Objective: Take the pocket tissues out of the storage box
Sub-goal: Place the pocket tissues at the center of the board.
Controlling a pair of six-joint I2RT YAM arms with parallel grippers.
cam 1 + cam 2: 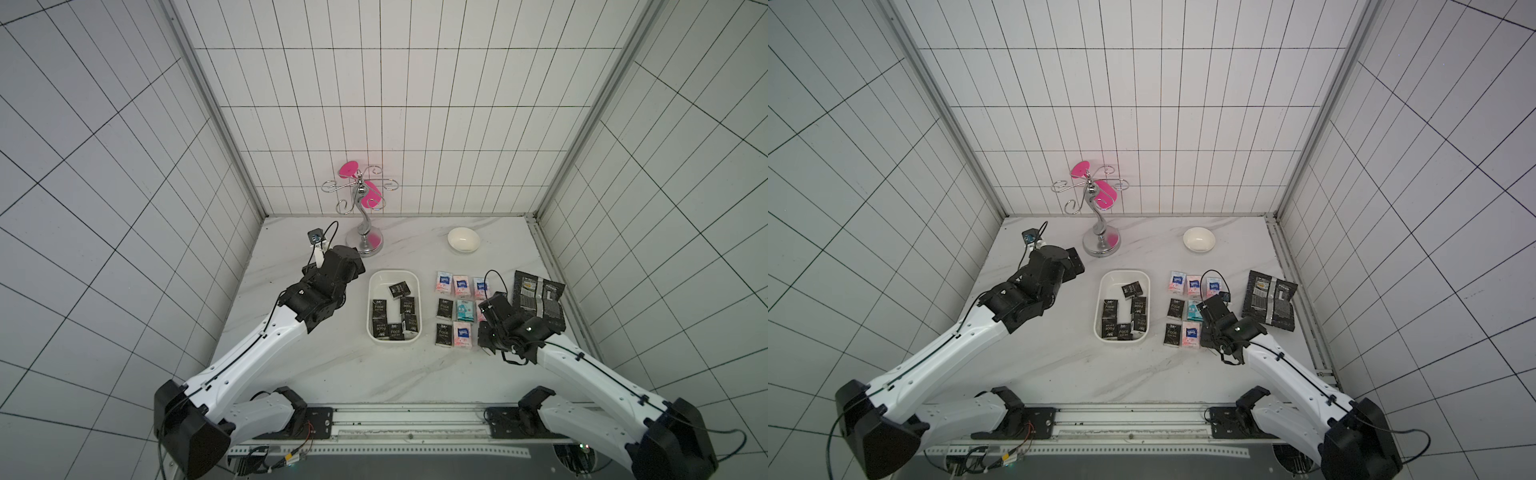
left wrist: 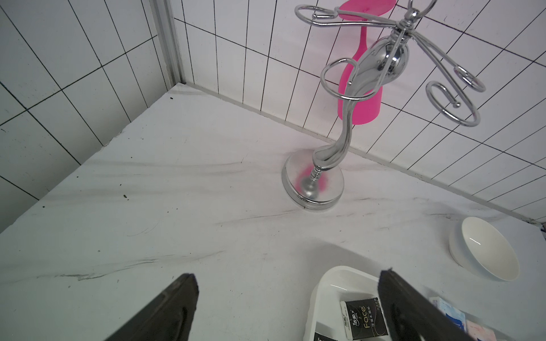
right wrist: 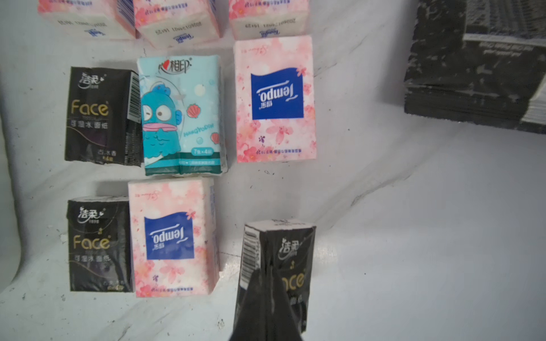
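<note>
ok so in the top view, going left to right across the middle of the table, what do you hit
left arm → storage box → black Face pack → teal pack → black foil pouches. The right arm overlaps the packs and pouches, so it is left out.

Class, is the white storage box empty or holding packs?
Not empty: the storage box holds several black Face packs, visible in both top views.

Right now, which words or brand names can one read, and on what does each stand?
"Face": black packs; partly hidden on the black pack behind the right gripper.
"Tempo", upside down: pink packs.
"HANGYODON": teal pack.
Black foil pouches: print too blurred.
</note>
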